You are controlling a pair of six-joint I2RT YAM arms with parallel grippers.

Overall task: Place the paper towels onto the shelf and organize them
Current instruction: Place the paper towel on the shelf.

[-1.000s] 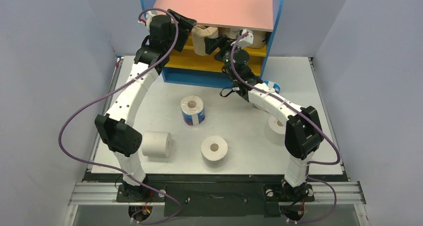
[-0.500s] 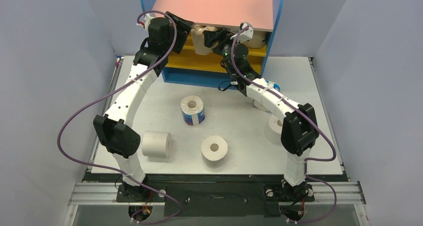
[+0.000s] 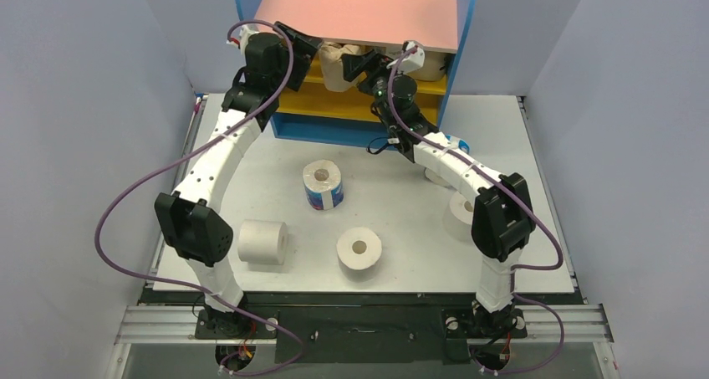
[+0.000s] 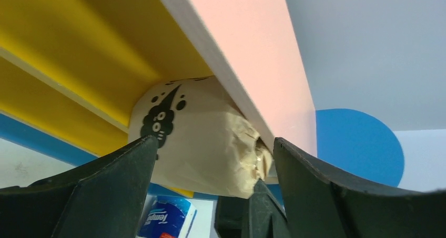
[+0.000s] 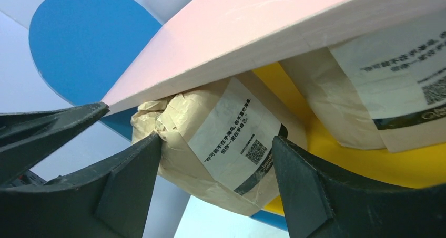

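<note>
A tan-wrapped roll [image 4: 194, 133], dark-printed with a crumpled end, is lodged in the shelf [image 3: 359, 15] just under its pink top. It is bracketed by the widely spread left gripper [image 4: 214, 141], whose hold cannot be told, and likewise by the right gripper [image 5: 215, 139]. Its far side is hidden.

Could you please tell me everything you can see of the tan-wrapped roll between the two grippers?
The tan-wrapped roll wears crinkled brown paper gathered at one end, with a dark cartoon print on one side and a white QR-code label on another. It sits in the upper bay of the shelf, between the yellow board and pink top board. The left gripper and right gripper both straddle it; grip unclear.
</note>
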